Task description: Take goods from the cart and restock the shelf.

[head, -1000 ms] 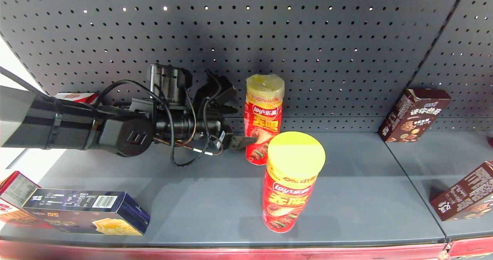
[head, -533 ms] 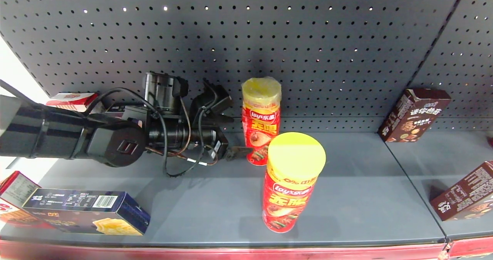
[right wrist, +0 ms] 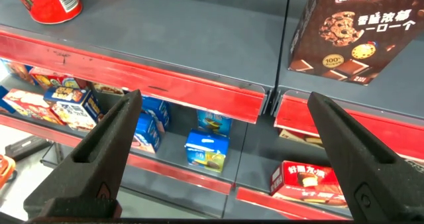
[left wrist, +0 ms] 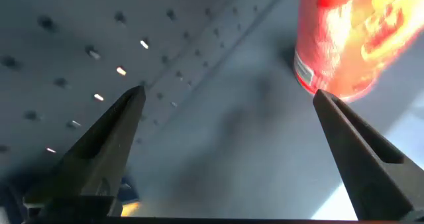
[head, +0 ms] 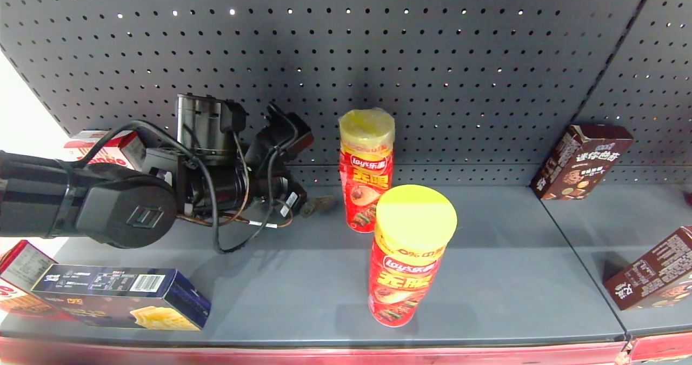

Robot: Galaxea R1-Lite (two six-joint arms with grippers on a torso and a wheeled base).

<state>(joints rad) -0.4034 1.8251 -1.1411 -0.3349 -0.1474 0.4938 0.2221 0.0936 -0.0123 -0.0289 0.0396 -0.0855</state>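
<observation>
My left pincer [head: 312, 173] is released, jaws spread and empty. Just to its right, clear of the jaws, the far chip can [head: 366, 170] stands upright, long axis vertical, at the far side of the shelf [head: 513, 257]. My left arm is nearer.

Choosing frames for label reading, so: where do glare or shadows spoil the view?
Left wrist view: strong glare washes out the rear chip can. Head view: even light, soft shadows on the shelf beside the front chip can. Right wrist view: brown box evenly lit, no glare.
</observation>
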